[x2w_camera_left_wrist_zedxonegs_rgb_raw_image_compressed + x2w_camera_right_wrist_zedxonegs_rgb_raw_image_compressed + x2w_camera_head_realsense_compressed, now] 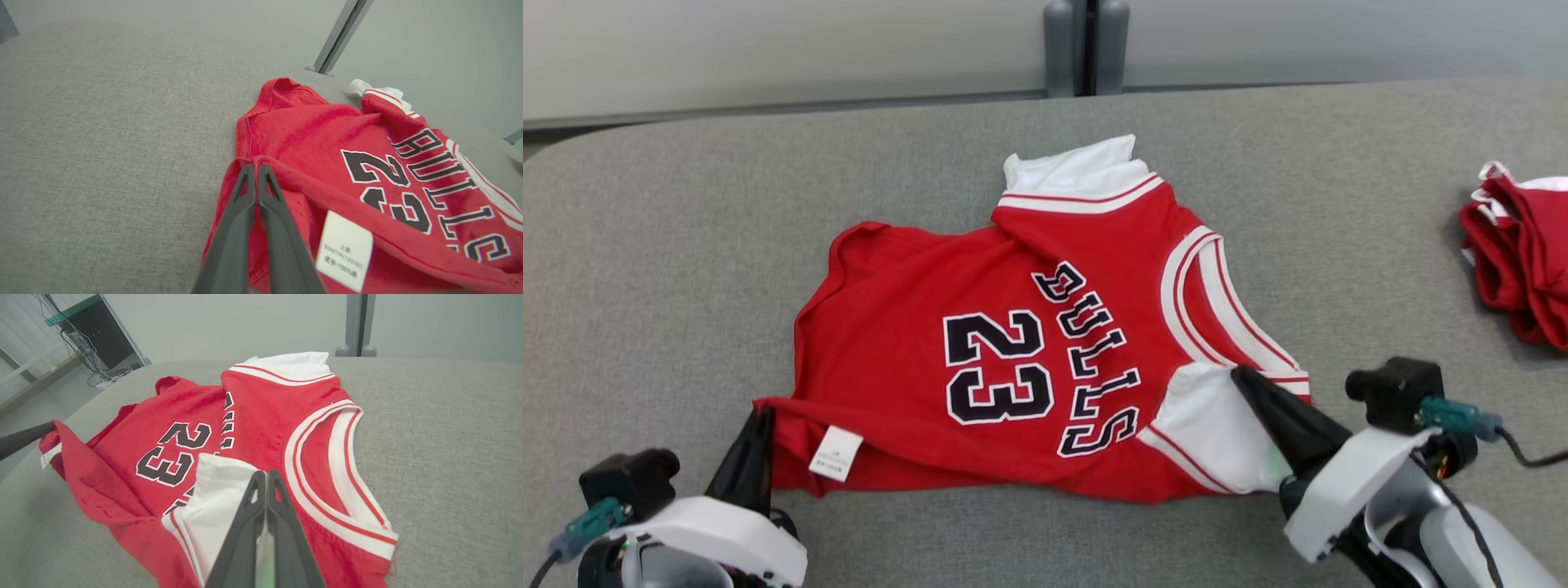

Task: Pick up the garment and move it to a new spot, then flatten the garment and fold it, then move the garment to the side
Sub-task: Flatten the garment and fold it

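Grey surface (670, 245), jersey (907, 278) between fingers (747, 461)

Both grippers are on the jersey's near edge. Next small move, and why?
Probably lay the near edge down and open both grippers, letting go. The left gripper is shut on the hem corner beside the label, and the right gripper on the white-trimmed near shoulder. Between them the jersey lies wrinkled, and it is bunched at the far shoulder. A fresh grip should help flatten it before any fold.
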